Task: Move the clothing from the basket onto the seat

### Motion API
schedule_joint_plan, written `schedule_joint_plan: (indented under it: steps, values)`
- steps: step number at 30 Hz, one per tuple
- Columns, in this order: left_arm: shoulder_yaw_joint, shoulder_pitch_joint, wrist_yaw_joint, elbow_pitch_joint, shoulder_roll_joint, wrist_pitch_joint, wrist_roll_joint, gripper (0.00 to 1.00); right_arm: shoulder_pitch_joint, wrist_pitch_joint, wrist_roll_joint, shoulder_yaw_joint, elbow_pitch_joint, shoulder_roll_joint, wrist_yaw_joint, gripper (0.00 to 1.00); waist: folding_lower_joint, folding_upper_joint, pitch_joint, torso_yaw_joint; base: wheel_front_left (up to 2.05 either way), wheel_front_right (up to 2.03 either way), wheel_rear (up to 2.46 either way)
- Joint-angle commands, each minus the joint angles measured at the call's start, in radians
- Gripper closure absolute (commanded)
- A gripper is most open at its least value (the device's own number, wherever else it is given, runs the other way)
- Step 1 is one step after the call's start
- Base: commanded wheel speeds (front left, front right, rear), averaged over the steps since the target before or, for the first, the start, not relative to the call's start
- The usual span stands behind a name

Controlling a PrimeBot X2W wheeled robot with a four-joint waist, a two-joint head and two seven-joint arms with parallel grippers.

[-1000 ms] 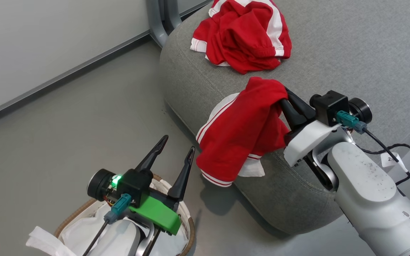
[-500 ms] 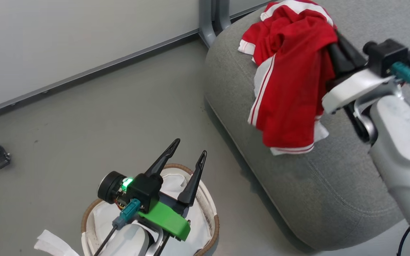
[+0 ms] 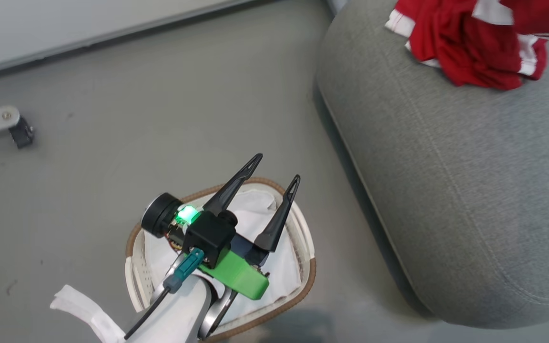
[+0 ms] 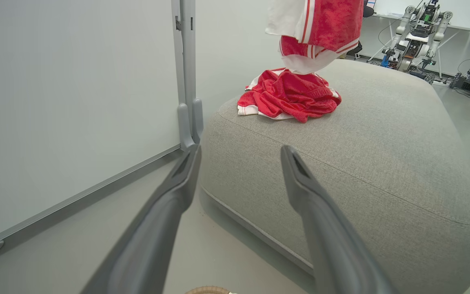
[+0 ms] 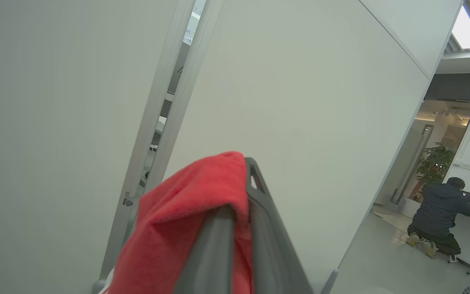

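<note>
Firmly, clothing (image 5: 178,212) hangs clamped between right jaws.

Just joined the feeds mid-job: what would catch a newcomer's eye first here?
A crumpled red garment lies on the grey seat, and a second red garment hangs above it, clamped in the shut right end effector. Next comes the open left end effector, poised over the basket with its white liner showing inside.
</note>
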Motion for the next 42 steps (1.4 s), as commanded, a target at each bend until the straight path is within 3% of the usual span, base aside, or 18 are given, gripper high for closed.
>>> schedule_joint_plan:
  steps: [1,6,18,23,24,42]
  values:
    - [-0.006,-0.031,-0.003,-0.008,0.003,0.001,0.008,0.00,-0.010,0.002,-0.008,-0.020,0.019,-0.014,-0.001,1.00,0.0000,-0.0001,0.129,0.086,0.00,0.00,0.00]
    - [-0.030,-0.079,-0.003,-0.017,-0.006,0.001,0.020,0.00,0.040,-0.001,-0.032,-0.111,0.076,-0.016,-0.001,1.00,0.0000,-0.0001,0.210,0.113,0.00,0.00,0.00]
    - [-0.039,-0.153,-0.003,-0.007,0.005,0.001,0.034,0.00,0.217,-0.003,-0.110,-0.245,0.105,0.130,-0.001,1.00,0.0000,-0.0001,0.292,0.103,0.00,0.00,0.00]
    - [-0.023,-0.146,-0.002,0.011,0.006,0.001,0.031,0.00,0.244,-0.002,-0.135,-0.262,0.097,0.167,-0.001,0.58,0.0000,-0.0001,0.282,0.080,0.00,0.00,0.00]
    - [-0.015,-0.141,0.001,0.014,0.000,0.001,0.025,0.00,0.251,-0.002,-0.140,-0.267,0.092,0.174,-0.001,0.00,0.0000,-0.0001,0.277,0.076,0.00,0.00,0.00]
    - [0.173,-0.041,0.010,0.033,-0.060,0.001,-0.080,0.00,0.413,-0.002,-0.168,-0.167,0.001,0.242,-0.001,0.00,0.0000,-0.0001,0.056,0.036,0.00,0.00,0.00]
